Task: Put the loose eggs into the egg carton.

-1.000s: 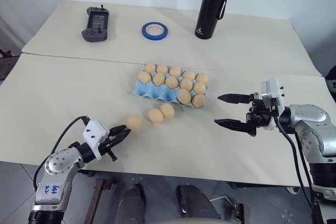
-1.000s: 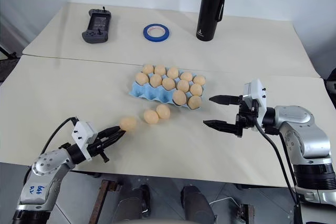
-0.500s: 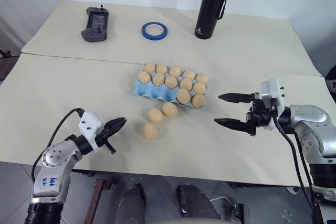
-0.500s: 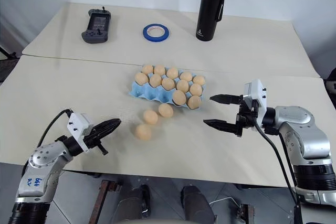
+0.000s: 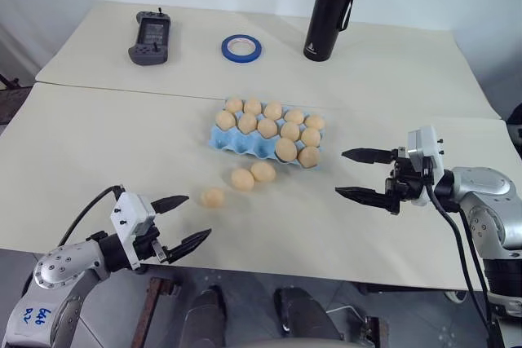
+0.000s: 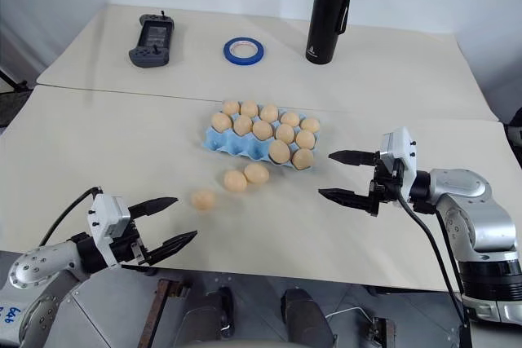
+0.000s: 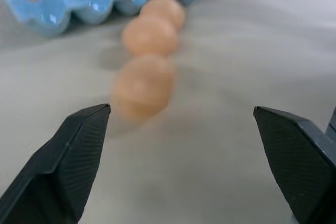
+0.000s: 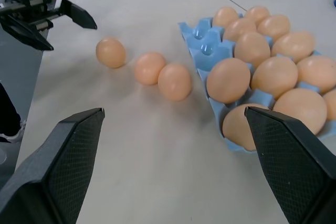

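Left gripper (image 5: 178, 222) hangs at the near edge of the table (image 5: 98, 144), jaws spread wide, nothing between them. Just beyond its fingertips lies one loose egg (image 5: 213, 197) on the bare tabletop, clear of both fingers. In the left wrist view that egg is a soft blur, so its surface is hard to read, and the egg carton's (image 5: 245, 143) far rows are cut off at the frame edge.

Over to the right gripper (image 5: 359, 175): fingers wide apart too, empty, hovering off the carton's right end and well apart from it.

Landmark is the light blue carton, mid-table. Two more loose eggs (image 5: 252, 175) sit touching each other just in front of its near edge; the single egg lies further out from the carton, toward the left gripper. Three loose eggs can be counted on the table.

Inside the carton, eggs fill most cups; two empty blue cups show at its far left corner in the right wrist view. The cups under the eggs are partly hidden, but the eggs can be seen sitting down in them.

Behind the carton, well apart: a blue tape ring (image 5: 241, 47), a black bottle (image 5: 330, 7) with its top cut off by the frame, and a dark handheld controller (image 5: 150, 37).
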Available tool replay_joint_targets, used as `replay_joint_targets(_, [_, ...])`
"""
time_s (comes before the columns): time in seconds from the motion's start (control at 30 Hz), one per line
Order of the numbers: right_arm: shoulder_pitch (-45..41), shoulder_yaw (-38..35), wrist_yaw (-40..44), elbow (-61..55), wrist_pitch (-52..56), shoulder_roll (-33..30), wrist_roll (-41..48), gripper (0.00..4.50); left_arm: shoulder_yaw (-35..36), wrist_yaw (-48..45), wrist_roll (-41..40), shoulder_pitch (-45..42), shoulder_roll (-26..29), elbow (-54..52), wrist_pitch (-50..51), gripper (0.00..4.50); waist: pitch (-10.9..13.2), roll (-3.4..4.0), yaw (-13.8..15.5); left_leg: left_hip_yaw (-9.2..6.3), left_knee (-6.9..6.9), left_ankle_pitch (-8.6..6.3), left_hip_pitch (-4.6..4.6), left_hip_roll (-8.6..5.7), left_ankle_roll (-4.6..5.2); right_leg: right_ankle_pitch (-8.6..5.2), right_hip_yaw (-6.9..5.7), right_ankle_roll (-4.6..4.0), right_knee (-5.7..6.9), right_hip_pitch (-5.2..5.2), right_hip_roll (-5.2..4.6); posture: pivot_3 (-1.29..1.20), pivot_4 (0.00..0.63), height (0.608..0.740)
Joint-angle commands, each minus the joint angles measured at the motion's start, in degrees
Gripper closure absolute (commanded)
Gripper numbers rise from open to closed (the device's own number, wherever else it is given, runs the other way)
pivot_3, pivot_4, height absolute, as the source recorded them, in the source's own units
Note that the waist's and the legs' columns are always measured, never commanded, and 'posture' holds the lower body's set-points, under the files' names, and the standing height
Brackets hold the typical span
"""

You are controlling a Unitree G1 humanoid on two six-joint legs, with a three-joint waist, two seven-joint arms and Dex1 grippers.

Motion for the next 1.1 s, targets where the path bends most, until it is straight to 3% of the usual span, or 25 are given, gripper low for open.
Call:
replay_joint_targets(0.03, [-0.8,-1.2,0.3,-1.0,-0.2,-0.8,0.6,0.00,0.8,3.4,1.7,-2.0,-1.4,-2.0,-2.3,0.03,0.0,0.00,0.0,0.01,0.00,0.01,0.00,-0.02,0.02,-0.05,0.02,-0.09,-0.01,0.00,-0.02,0.00,0.150,0.740])
replay_joint_targets(0.33, [-2.2,0.2,0.3,0.0,-0.4,-0.4,-0.4,0.00,-7.1,9.3,12.5,-11.8,-5.5,9.0,-7.8,0.03,0.0,0.06,0.1,0.04,0.02,-0.03,-0.03,-0.08,0.08,0.12,0.04,0.23,-0.17,0.04,-0.03,0.00,0.150,0.740])
replay_joint_targets(0.57, [-2.0,-0.4,-0.5,-0.8,-0.2,-0.5,-0.4,0.00,-10.4,7.9,11.7,-14.6,-7.1,8.8,-8.0,0.03,0.0,0.06,0.1,0.04,0.02,-0.13,-0.04,-0.06,-0.06,0.14,-0.04,0.30,-0.12,-0.02,0.13,0.00,0.150,0.740])
replay_joint_targets(0.87, [-0.7,-0.8,-1.3,-1.7,0.0,-0.7,-0.2,0.00,-4.4,7.7,8.0,-11.4,-5.2,3.7,-5.1,0.03,0.0,0.06,-0.1,0.05,0.12,-0.12,-0.03,-0.07,-0.05,0.13,-0.01,0.32,0.01,-0.02,0.11,0.00,0.150,0.740])
replay_joint_targets(1.1, [-0.4,-0.7,-1.2,-1.9,0.7,-0.6,0.3,0.00,10.3,4.6,-7.5,-1.3,-0.1,-8.1,5.4,0.03,0.0,0.06,-0.1,0.02,0.12,-0.12,0.00,0.09,-0.05,0.11,-0.04,0.33,0.07,-0.01,0.10,0.00,0.150,0.740])
